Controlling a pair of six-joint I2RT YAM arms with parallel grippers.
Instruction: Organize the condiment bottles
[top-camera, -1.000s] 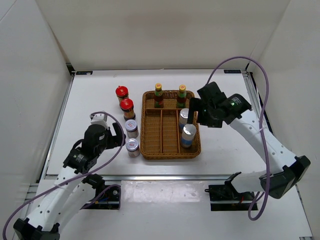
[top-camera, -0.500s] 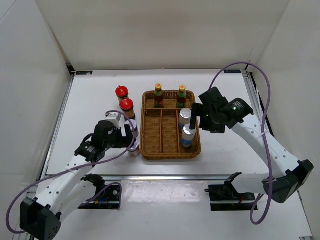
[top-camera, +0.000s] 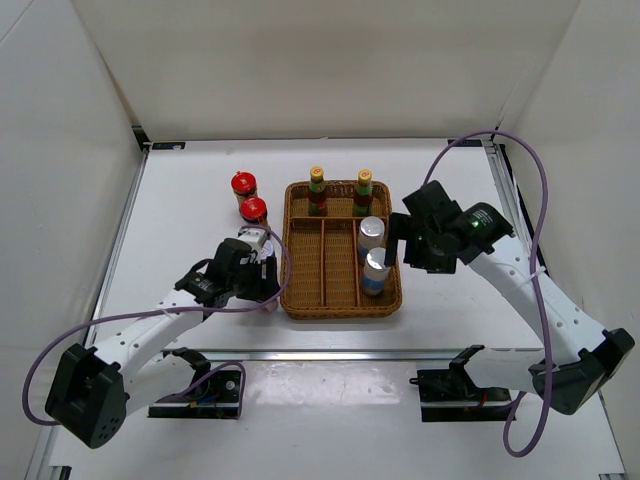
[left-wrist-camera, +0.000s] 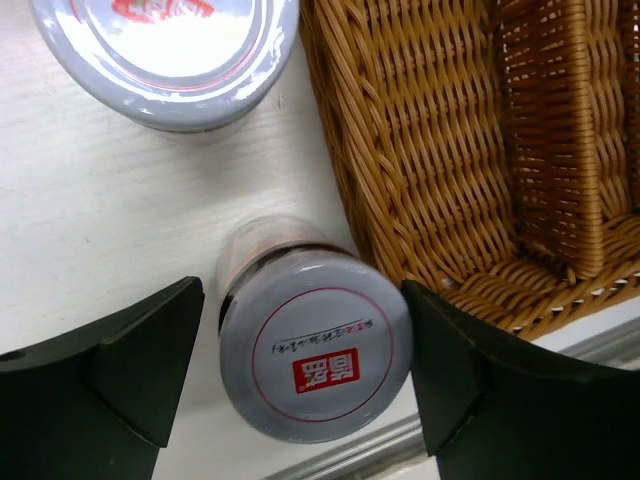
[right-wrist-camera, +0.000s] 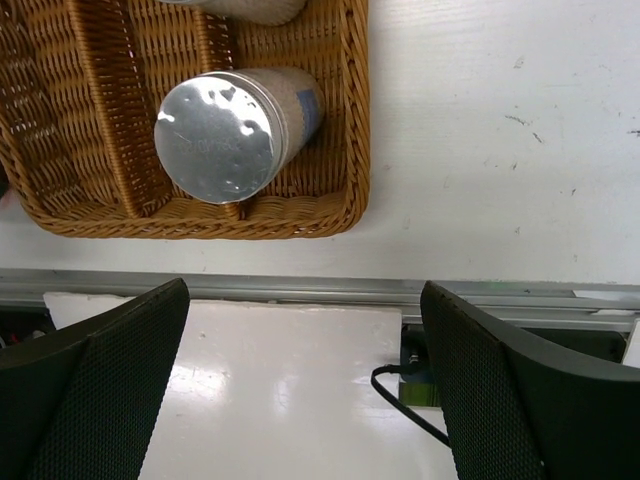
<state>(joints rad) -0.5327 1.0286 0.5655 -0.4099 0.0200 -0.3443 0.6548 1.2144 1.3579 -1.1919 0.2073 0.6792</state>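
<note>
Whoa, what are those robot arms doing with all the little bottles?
They are sorting bottles into a wicker tray. The left gripper has its fingers either side of a silver-lidded brown jar standing on the table beside the tray. The right gripper is open and empty by the tray's right side. Two yellow-capped bottles and two blue-labelled jars stand in the tray; two red-capped jars wait outside.

Rough woven wicker tray (left-wrist-camera: 440, 150), smooth satin metal jar lid (left-wrist-camera: 315, 360), matt white table (left-wrist-camera: 100, 230)
</note>
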